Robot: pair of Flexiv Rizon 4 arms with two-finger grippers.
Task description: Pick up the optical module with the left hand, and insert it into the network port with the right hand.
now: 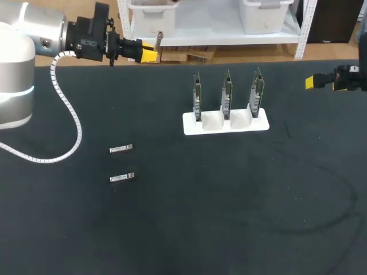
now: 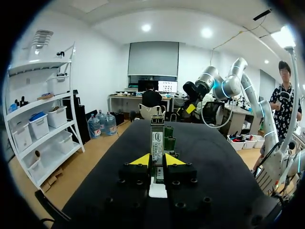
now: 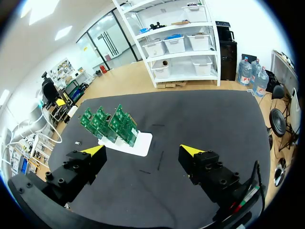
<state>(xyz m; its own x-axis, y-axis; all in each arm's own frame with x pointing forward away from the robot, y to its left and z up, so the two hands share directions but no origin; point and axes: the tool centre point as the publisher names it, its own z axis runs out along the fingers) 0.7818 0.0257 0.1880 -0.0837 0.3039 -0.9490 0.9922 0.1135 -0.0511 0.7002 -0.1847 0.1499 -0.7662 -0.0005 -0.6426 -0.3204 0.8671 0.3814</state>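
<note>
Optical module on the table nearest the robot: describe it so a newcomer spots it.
On the black table, look from the white holder of three upright green boards toward my left side, where two small silver modules lie apart. It is the module nearer me, its twin lying farther back.

A black mat covers the table (image 1: pixel 172 229). A white shelf rack (image 3: pixel 183 53) stands on a light wooden floor (image 3: pixel 133 81) just past the table's far edge. The rack carries pale storage bins (image 3: pixel 174 44), with flat cardboard boxes (image 1: pixel 186 55) under its lowest shelf. Blue water jugs (image 3: pixel 245 70) stand beside the rack. Glass doors (image 3: pixel 107 45) lie further along from it. The walls (image 2: pixel 102 67) are white, and round lamps (image 2: pixel 206 32) shine in the ceiling.
</note>
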